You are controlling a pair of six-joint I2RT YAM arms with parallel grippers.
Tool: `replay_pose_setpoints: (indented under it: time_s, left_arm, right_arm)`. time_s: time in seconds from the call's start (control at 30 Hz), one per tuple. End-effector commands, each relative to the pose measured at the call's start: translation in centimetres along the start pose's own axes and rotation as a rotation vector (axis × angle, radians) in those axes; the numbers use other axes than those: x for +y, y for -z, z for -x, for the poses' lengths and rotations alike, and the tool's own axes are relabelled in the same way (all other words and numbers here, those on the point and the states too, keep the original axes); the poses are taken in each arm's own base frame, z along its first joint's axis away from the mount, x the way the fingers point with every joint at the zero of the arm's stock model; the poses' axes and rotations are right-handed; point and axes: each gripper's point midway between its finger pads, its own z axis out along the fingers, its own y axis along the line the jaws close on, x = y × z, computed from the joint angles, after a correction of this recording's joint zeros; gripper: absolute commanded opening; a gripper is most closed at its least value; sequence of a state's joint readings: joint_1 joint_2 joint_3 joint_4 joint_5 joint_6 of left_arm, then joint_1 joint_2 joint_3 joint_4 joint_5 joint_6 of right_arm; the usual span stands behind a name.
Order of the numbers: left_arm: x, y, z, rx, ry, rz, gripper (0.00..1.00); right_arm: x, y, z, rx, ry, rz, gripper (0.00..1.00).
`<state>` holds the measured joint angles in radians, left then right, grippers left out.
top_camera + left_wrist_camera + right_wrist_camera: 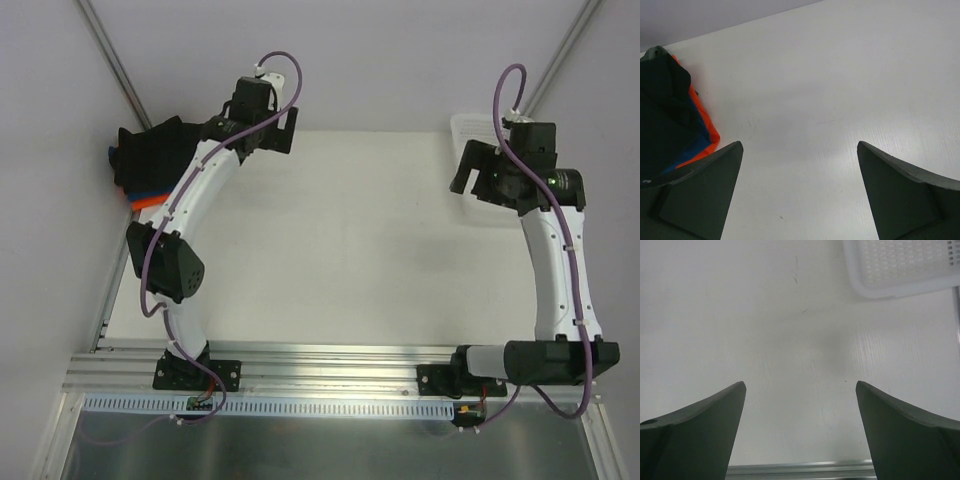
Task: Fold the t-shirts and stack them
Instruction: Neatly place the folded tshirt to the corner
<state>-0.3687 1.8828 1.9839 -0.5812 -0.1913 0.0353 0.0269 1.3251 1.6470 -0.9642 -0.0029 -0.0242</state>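
The t-shirts lie in one folded pile at the far left corner of the table, close to the wall on that side. The black t-shirt is on top and covers most of the pile. Under it a strip of the blue t-shirt shows, and the orange t-shirt is at the bottom, its edge sticking out along the side that faces the middle of the table. My left gripper hangs just beside the pile, on its right, over bare table. Its jaws are spread wide with nothing between them, and it touches no cloth. In my left wrist view the pile sits at the left edge, partly behind my left finger. My right gripper is well apart from the shirts, over the far right part of the table. It too is wide open and empty, with only the white surface showing between its fingers. Near it, at the far right corner, stands the white mesh basket. From my right wrist I see only one corner of it, and I cannot tell what is inside. A purple cable runs along each of my arms, and my bases are bolted to the metal rail at the near edge.
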Motion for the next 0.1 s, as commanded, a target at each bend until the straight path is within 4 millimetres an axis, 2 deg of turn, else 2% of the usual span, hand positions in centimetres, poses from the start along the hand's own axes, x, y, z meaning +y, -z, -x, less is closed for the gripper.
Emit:
replay_pose_setpoints:
  time_s: [0.0,0.07]
  left_arm:
    - [-0.2,3.4,3.6,-0.108,0.038,-0.016,0.99]
    - [-0.3,3.9,3.8,-0.117,0.041,-0.027,0.99]
  right_arm:
    - [-1.4,-0.5,-1.1,0.021,0.035,-0.058,0.97]
    - [-2.6,0.1,-0.6,-0.025,0.021,-0.103,0.97]
